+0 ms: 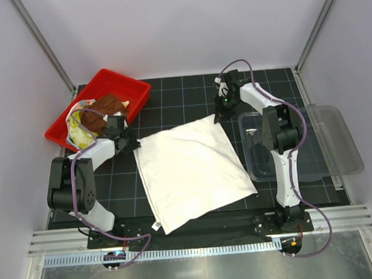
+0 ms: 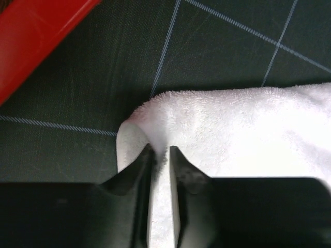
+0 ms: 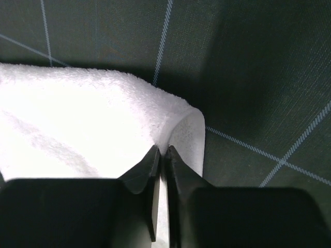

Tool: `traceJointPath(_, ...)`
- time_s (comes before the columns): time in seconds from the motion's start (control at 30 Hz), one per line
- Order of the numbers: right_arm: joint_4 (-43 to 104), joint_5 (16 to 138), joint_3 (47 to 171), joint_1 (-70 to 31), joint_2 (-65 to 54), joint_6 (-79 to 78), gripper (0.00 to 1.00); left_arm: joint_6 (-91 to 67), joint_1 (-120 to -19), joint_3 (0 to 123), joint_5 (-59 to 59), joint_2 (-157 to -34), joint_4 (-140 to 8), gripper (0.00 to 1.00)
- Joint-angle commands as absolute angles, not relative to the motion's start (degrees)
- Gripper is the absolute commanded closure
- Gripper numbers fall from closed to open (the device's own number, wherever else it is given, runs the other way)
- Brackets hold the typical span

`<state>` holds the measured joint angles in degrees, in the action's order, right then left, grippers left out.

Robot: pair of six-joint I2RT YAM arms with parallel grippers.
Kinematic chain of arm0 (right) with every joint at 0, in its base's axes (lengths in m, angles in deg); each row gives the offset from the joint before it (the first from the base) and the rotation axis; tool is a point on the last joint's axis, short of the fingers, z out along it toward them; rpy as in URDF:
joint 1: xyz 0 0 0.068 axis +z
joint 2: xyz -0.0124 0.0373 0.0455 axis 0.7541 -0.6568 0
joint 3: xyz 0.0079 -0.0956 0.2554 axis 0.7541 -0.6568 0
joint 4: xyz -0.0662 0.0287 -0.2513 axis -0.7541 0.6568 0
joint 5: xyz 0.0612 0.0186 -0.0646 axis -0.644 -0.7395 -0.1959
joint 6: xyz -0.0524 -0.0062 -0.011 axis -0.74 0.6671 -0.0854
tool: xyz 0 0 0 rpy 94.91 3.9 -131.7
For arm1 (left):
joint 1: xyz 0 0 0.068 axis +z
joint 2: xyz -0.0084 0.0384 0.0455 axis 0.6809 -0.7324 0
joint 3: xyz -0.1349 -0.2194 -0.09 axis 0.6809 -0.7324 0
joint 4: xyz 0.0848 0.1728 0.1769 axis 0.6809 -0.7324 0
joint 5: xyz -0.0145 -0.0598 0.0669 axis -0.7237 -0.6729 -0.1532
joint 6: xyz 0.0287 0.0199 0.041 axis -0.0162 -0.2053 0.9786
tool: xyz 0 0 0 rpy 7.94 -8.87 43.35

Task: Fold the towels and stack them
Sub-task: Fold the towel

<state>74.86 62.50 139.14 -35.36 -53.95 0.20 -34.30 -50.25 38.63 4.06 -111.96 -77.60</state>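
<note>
A large white towel [image 1: 191, 171] lies spread flat on the dark gridded mat. My left gripper [image 1: 130, 143] is shut on its far left corner [image 2: 155, 124]; the black fingers [image 2: 137, 170] pinch the cloth between them. My right gripper [image 1: 219, 115] is shut on the far right corner [image 3: 170, 124], with the fingers [image 3: 150, 165] nearly together on the cloth. A brown towel [image 1: 104, 112] and a yellow-green patterned towel [image 1: 76, 127] lie bunched in the red tray. The light-blue towel does not show.
The red plastic tray [image 1: 125, 87] stands at the far left; its rim also shows in the left wrist view [image 2: 36, 36]. A clear plastic bin [image 1: 315, 162] with its lid beside it stands at the right, close to my right arm.
</note>
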Motion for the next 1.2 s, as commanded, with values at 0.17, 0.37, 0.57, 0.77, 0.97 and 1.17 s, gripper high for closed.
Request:
traceJointPath(0.17, 67.3, 63.4, 135.6, -36.5, -45.6, 0.0, 0.99, -29.0, -48.8, 44.1, 4.4, -109.3, -79.5, 1.0)
traceJointPath(0.37, 59.7, 64.7, 129.0, -37.0, -36.8, -0.7, 0.99, -26.1, -45.2, 46.5, -8.4, -105.4, -78.8, 1.0)
traceJointPath(0.57, 51.2, 68.3, 121.6, -37.4, -25.3, 2.6, 0.99, -20.6, -43.9, 54.6, -19.2, -101.1, -85.7, 1.0)
traceJointPath(0.77, 46.5, 72.8, 115.4, -37.5, -15.5, 6.4, 0.99, -16.6, -43.5, 62.5, -23.5, -97.4, -93.9, 1.0)
traceJointPath(0.97, 37.5, 75.8, 106.5, -37.0, -5.1, 18.3, 0.99, -18.1, -43.2, 68.3, -26.2, -97.0, -97.6, 1.0)
traceJointPath(1.17, 46.9, 80.6, 109.0, -37.4, 2.8, 15.9, 0.99, -18.9, -40.5, 70.0, -29.5, -92.3, -99.3, 1.0)
